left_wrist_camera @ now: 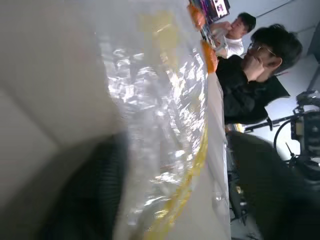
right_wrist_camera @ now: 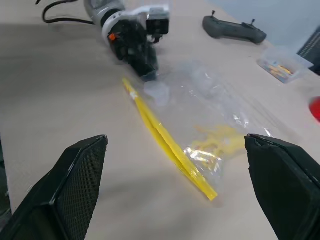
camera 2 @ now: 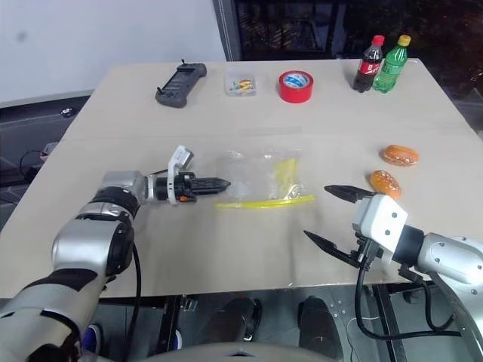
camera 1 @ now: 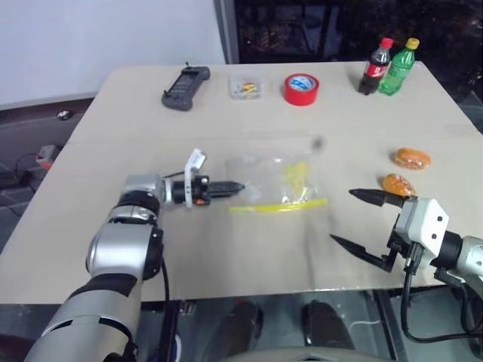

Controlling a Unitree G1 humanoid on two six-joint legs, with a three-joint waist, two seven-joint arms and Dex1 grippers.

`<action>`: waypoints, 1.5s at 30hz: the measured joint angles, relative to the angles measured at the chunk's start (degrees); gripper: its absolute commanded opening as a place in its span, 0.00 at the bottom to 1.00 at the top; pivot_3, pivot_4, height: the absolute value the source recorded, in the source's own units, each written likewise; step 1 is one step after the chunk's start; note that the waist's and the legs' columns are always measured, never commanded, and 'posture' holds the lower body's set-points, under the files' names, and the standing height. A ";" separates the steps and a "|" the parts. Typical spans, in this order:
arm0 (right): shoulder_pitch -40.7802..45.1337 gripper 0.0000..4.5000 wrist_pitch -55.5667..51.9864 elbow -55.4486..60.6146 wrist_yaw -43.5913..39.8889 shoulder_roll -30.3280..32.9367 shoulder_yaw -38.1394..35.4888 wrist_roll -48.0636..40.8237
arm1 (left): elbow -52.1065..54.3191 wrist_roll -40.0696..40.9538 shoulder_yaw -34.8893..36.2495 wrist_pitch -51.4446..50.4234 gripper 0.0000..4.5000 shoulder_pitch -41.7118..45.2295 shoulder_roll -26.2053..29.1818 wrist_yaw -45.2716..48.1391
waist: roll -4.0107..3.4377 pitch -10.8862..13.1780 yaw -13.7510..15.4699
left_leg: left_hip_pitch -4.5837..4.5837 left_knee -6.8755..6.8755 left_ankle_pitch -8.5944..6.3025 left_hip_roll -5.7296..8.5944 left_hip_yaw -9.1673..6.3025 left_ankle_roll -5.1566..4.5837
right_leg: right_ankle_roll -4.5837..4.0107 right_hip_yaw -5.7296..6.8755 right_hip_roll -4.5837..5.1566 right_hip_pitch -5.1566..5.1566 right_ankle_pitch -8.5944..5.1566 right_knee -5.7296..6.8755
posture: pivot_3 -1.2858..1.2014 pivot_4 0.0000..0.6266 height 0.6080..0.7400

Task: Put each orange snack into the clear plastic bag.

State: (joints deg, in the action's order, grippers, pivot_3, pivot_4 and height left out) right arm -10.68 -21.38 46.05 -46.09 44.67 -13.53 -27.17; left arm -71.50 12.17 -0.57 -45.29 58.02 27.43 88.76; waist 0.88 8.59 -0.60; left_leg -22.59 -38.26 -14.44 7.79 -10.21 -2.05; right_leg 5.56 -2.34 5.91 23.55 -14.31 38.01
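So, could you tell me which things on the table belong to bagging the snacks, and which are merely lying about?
Belonging to the job:
- two orange snacks
- clear plastic bag

Lying about:
- red tape roll
- cola bottle
- green bottle
- black controller
- small clear box

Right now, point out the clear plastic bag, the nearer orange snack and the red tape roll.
clear plastic bag (camera 1: 275, 181): left eye view, its crinkly middle.
nearer orange snack (camera 1: 397, 184): left eye view, middle of its wrapper.
red tape roll (camera 1: 301, 89): left eye view, its outer side.
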 measured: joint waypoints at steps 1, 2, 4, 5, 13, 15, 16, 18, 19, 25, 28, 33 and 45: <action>-0.51 1.00 0.01 0.03 0.01 0.00 -0.14 0.02 | 0.25 -0.05 0.12 -0.38 0.24 0.12 -0.17 0.30 | -0.01 -0.01 0.01 | -0.01 0.00 0.00 0.00 -0.01 0.01 | 0.00 0.01 0.00 0.00 0.00 0.01 | 0.52 0.24 1.00; -1.04 1.00 0.07 0.03 0.00 0.00 -0.53 0.04 | 0.60 -0.08 0.12 -0.74 0.13 0.31 -0.13 0.55 | -0.10 -0.07 0.07 | 0.02 0.00 0.00 0.00 -0.02 0.01 | 0.00 0.01 0.00 -0.01 0.00 0.01 | 0.52 0.24 1.00; -2.63 1.00 0.40 0.02 -0.17 -0.01 -2.19 0.01 | 1.03 -0.37 0.06 -0.68 0.13 0.21 0.04 0.77 | -0.30 -0.20 0.11 | 0.16 0.01 -0.07 -0.01 0.00 -0.11 | 0.01 -0.01 0.00 -0.10 0.00 0.08 | 0.52 0.24 1.00; -3.25 1.00 0.58 0.02 -0.37 -0.01 -2.91 -0.01 | 1.04 -0.69 0.02 -0.57 0.13 0.11 0.09 0.76 | -0.30 -0.20 0.09 | 0.17 0.01 -0.12 -0.01 0.00 -0.21 | 0.01 -0.01 0.00 -0.10 0.00 0.10 | 0.52 0.24 1.00; -9.13 1.00 4.27 -3.99 -4.60 0.01 -12.03 0.00 | 2.80 -1.30 0.25 -0.48 0.13 -0.97 0.17 0.69 | -0.32 -0.25 -0.15 | 0.28 0.01 -0.14 -0.05 0.11 -0.24 | 0.02 -0.12 -0.04 -0.16 0.00 0.13 | 0.52 0.24 1.00; -8.94 1.00 4.68 -4.67 -5.08 0.01 -12.22 0.00 | 3.69 -1.11 0.75 -0.86 0.19 -1.34 -0.15 0.43 | -0.32 -0.25 -0.09 | 0.28 0.01 -0.14 -0.05 0.11 -0.24 | 0.02 -0.12 -0.02 -0.17 0.00 0.12 | 0.52 0.24 1.00; -8.37 1.00 5.15 -5.24 -5.30 0.01 -12.21 -0.03 | 4.52 -0.76 1.24 -1.07 0.26 -1.95 -0.35 -0.10 | -0.32 -0.25 -0.03 | 0.27 0.01 -0.14 -0.04 0.11 -0.23 | 0.02 -0.11 -0.01 -0.17 0.00 0.11 | 0.52 0.24 1.00; -7.45 1.00 5.62 -6.18 -5.57 0.01 -12.20 -0.05 | 5.08 -0.69 1.64 -1.47 0.41 -2.53 -0.68 -0.66 | -0.30 -0.23 -0.03 | 0.25 0.01 -0.14 -0.04 0.10 -0.23 | 0.03 -0.11 0.00 -0.17 0.00 0.07 | 0.52 0.24 1.00; -7.10 1.00 5.84 -6.67 -5.87 0.01 -12.20 -0.05 | 5.17 -0.64 1.73 -2.07 0.50 -2.84 -0.94 -0.77 | -0.29 -0.23 -0.02 | 0.22 0.01 -0.14 -0.04 0.10 -0.23 | 0.03 -0.11 0.00 -0.17 0.01 0.05 | 0.52 0.24 1.00; -5.37 1.00 8.02 -11.72 -7.84 0.40 -12.24 -0.03 | 8.07 1.60 3.11 -5.70 0.71 -3.35 -1.55 -1.86 | -0.29 -0.23 0.10 | 0.21 0.00 -0.14 -0.03 0.06 -0.23 | 0.03 -0.06 0.00 -0.17 0.01 0.05 | 0.52 0.24 1.00; -4.16 1.00 8.61 -13.16 -8.48 0.69 -12.24 -0.02 | 9.67 2.38 3.29 -6.96 0.71 -3.97 -2.06 -2.76 | -0.29 -0.23 -0.02 | 0.20 0.00 -0.14 -0.03 0.06 -0.23 | 0.03 -0.08 0.00 -0.16 0.01 0.04 | 0.52 0.24 1.00; -2.10 1.00 9.20 -13.67 -8.65 1.12 -11.87 -0.01 | 12.51 4.24 4.38 -9.31 0.71 -5.22 -3.42 -5.70 | -0.29 -0.23 0.10 | 0.18 0.01 -0.13 -0.03 0.06 -0.22 | 0.03 -0.07 0.02 -0.16 0.01 0.02 | 0.52 0.24 1.00; 0.79 1.00 9.27 -14.84 -8.80 1.13 -8.88 0.08 | 12.92 7.46 8.94 -9.10 0.37 -5.44 -8.28 -17.59 | -0.33 -0.30 1.24 | 0.51 0.05 -0.15 -0.02 0.06 -0.24 | 0.04 -0.07 0.04 -0.44 0.00 -0.01 | 0.52 0.24 1.00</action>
State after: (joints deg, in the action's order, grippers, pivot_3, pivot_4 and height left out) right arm -9.89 -12.11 31.21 -54.89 45.81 -22.41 -27.09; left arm -58.58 19.63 8.38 -54.40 52.58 19.15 71.17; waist 0.55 8.30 0.63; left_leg -22.08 -38.21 -14.60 7.77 -10.15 -2.28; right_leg 5.60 -2.41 5.96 23.11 -14.31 38.00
